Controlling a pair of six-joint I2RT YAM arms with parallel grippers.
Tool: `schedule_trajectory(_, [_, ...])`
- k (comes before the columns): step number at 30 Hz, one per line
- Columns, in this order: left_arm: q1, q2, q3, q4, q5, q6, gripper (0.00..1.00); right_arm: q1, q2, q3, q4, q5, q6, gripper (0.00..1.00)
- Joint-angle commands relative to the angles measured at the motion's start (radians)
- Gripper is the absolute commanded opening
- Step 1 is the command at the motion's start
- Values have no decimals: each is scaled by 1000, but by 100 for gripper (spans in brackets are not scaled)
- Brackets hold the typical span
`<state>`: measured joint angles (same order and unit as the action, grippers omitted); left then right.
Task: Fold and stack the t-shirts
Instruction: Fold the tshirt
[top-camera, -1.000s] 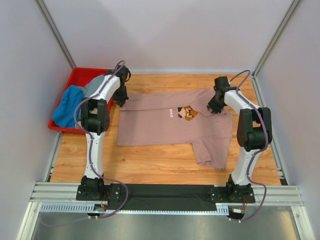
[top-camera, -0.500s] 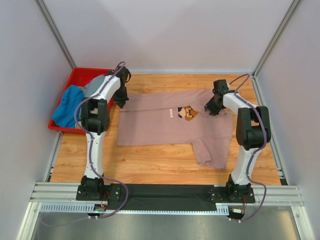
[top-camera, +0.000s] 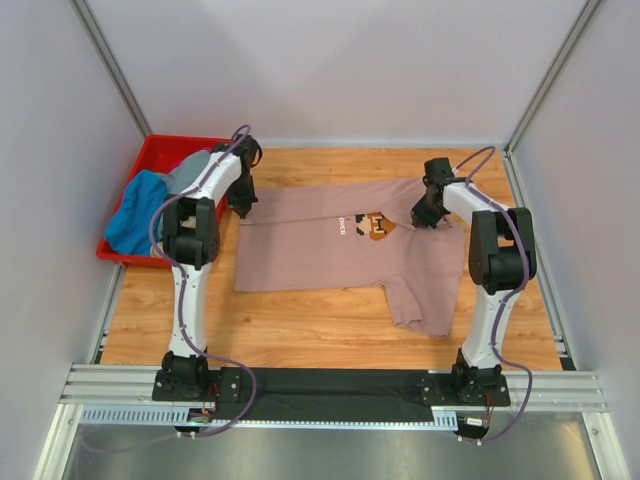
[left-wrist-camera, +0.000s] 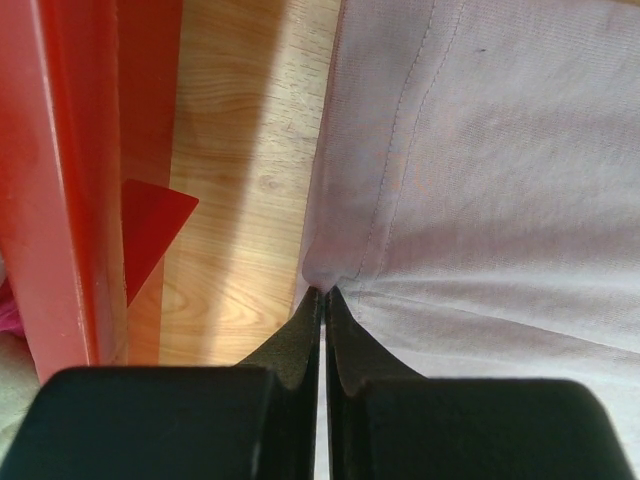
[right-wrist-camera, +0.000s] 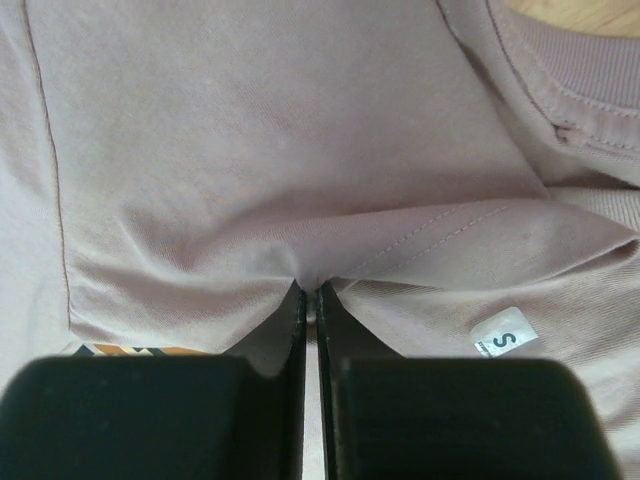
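The dusty-pink t-shirt (top-camera: 330, 245) with a brown-orange pixel print lies spread on the wooden table, one sleeve folded toward the front right. My left gripper (top-camera: 240, 207) is shut on its far-left hem corner (left-wrist-camera: 325, 280), beside the red crate. My right gripper (top-camera: 424, 215) is shut on a fold of the shirt near the collar (right-wrist-camera: 310, 270); the size tag (right-wrist-camera: 505, 332) shows beside it. Blue (top-camera: 138, 215) and grey (top-camera: 188, 170) shirts lie in the crate. The magenta one is only a sliver in the left wrist view.
The red plastic crate (top-camera: 150, 155) stands at the far left, its wall (left-wrist-camera: 60, 190) close to my left gripper. White enclosure walls surround the table. Bare wood (top-camera: 300, 330) lies in front of the shirt.
My right gripper has moved down and closed on the fold near the shirt's collar. The left arm has not moved.
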<state>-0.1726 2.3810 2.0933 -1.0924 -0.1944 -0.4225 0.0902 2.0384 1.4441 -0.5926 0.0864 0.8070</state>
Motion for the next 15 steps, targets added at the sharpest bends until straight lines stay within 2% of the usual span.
schedule_trajectory(1, [-1,-3,-1,-6,-20,-16,0,-6,20,36,-26,47,-26,0])
schedule_trajectory(7, [-1,-5,2,-15,-40,-18,0,-20,9,133,-124,53,-95,1])
schedule_trajectory(8, [-1,-2,2,-17,-45,-16,0,-20,14,147,-150,46,-101,3])
schedule_trajectory(10, [-1,0,2,-20,-51,-16,0,-18,22,176,-174,35,-124,13])
schedule_trajectory(11, [-1,0,2,-21,-51,-16,0,-18,25,180,-177,24,-130,14])
schedule_trajectory(15, [-1,0,2,-23,-48,-18,0,-18,16,173,-174,6,-140,0])
